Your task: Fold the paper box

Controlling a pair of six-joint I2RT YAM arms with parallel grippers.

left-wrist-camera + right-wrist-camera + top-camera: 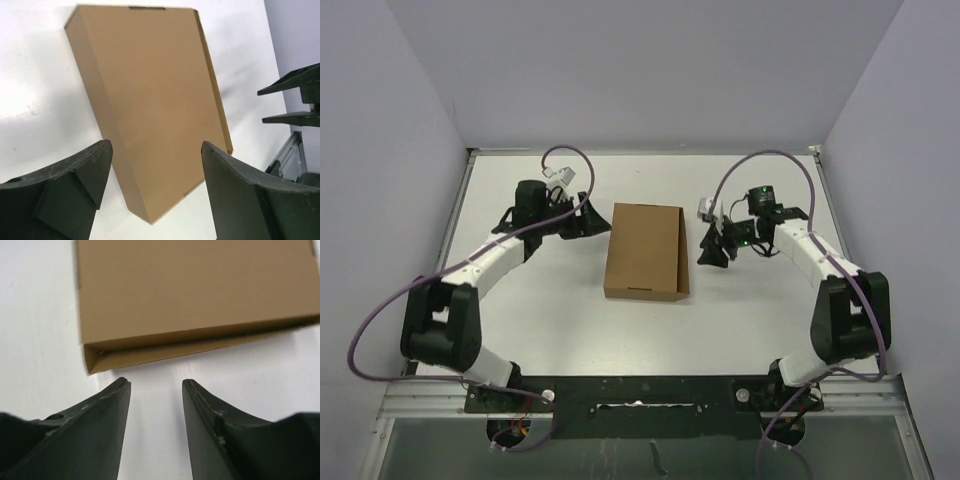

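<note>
Top external — paper box (642, 250) closed on white table (570, 320), left claw (595, 218) and right claw (708, 248) flanking it, left wide, right half open.

I count one paper box (640, 250) on my one table (560, 330), lying about midway between the left and right edges. I have two arms: one left arm (485, 262) rising from the near left corner and one right arm (815, 255) from the near right corner. That gives two grippers, my left gripper (600, 222) and my right gripper (710, 250), each with two fingers (75, 195), four in all. Two purple cables (375, 325) run along them, one per arm.
</note>
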